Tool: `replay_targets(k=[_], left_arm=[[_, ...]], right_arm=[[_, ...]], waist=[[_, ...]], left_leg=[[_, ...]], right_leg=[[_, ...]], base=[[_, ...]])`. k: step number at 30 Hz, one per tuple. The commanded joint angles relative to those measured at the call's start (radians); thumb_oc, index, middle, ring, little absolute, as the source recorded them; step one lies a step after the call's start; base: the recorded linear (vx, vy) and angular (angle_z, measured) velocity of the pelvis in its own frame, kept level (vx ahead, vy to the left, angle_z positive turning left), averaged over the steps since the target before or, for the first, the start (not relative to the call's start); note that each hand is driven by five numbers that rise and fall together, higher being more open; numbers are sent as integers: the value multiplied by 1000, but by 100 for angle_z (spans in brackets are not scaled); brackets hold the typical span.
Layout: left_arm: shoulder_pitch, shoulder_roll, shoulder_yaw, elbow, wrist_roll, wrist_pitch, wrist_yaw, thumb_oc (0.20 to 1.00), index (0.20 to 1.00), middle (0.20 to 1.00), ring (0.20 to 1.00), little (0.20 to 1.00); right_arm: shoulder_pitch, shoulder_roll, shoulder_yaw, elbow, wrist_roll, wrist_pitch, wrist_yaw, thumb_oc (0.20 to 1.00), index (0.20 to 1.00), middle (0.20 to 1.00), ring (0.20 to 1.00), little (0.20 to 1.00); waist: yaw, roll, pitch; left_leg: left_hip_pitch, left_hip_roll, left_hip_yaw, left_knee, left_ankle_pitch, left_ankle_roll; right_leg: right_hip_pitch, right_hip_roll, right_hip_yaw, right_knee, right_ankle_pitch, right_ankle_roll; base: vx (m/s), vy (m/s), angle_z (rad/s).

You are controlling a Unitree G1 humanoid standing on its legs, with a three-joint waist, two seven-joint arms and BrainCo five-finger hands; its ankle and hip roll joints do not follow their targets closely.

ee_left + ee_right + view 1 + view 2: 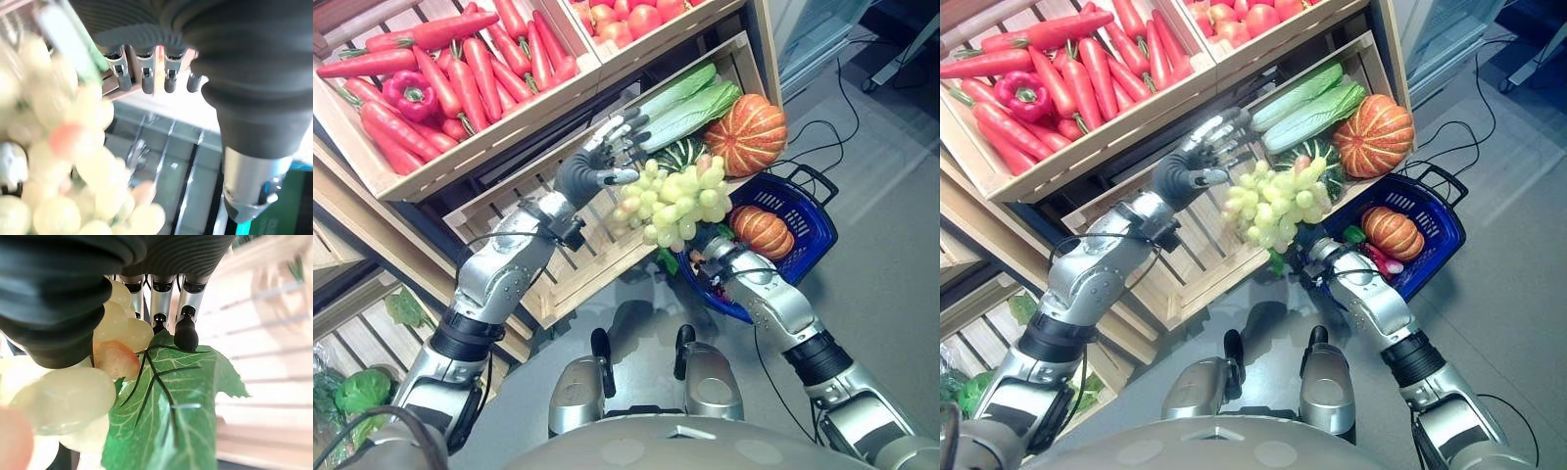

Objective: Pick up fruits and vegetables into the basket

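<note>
Here, right hand (161, 308) clasping grape bunch (675, 201), no legible writing

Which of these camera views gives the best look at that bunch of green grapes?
The left eye view: the whole grape bunch shows there, held up between the crates and the blue basket. The right eye view shows it much the same. The left wrist view catches blurred grapes at one side; the right wrist view shows a few grapes and a green leaf very close.

The right hand (710, 257) is largely hidden behind the bunch of green grapes (674, 201) — its fingers cannot be made out from above. The blue basket (808, 220) is partly covered by the right arm, and the carrot crate (489, 137) is cut off at the top edge.
</note>
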State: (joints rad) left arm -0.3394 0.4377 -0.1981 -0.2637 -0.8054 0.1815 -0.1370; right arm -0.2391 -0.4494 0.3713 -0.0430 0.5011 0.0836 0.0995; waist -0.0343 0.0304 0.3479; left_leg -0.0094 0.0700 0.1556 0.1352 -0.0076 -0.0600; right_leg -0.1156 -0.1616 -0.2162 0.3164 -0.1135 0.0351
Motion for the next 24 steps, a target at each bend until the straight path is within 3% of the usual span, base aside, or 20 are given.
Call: replay_targets(k=[1,12,19,24], left_arm=[[33,-4,67,-109,-35,-145,27,1000,1000,1000,1000,1000],[110,-30,160,-112,29,-267,66,1000,1000,1000,1000,1000],[176,-25,119,-87,38,-292,-136,1000,1000,1000,1000,1000],[189,-31,55,-24,-37,-199,-164,1000,1000,1000,1000,1000]], right_arm=[[-4,40,-45,-132,-52,-118,-61,200,200,200,200,200],[59,34,-178,-173,-133,-208,-250,200,200,200,200,200],[113,30,-263,-176,-100,-318,-351,200,200,200,200,200],[62,36,-288,-85,-46,-358,-449,200,200,200,200,200]], waist=[[-13,-15,-16],[-16,-16,26],[-37,6,118],[-41,19,165]], left_leg=[[-17,9,25,88,-60,21],[-64,12,30,118,-64,25],[-178,18,54,177,-62,32],[-243,17,65,205,-63,39]], right_leg=[[57,-18,19,-53,29,43],[2,-19,16,-13,24,39],[-142,-19,22,73,24,35],[-215,-19,20,115,23,36]], base=[[0,0,0],[-35,-27,-1],[-175,-39,-4],[-126,-63,-7]])
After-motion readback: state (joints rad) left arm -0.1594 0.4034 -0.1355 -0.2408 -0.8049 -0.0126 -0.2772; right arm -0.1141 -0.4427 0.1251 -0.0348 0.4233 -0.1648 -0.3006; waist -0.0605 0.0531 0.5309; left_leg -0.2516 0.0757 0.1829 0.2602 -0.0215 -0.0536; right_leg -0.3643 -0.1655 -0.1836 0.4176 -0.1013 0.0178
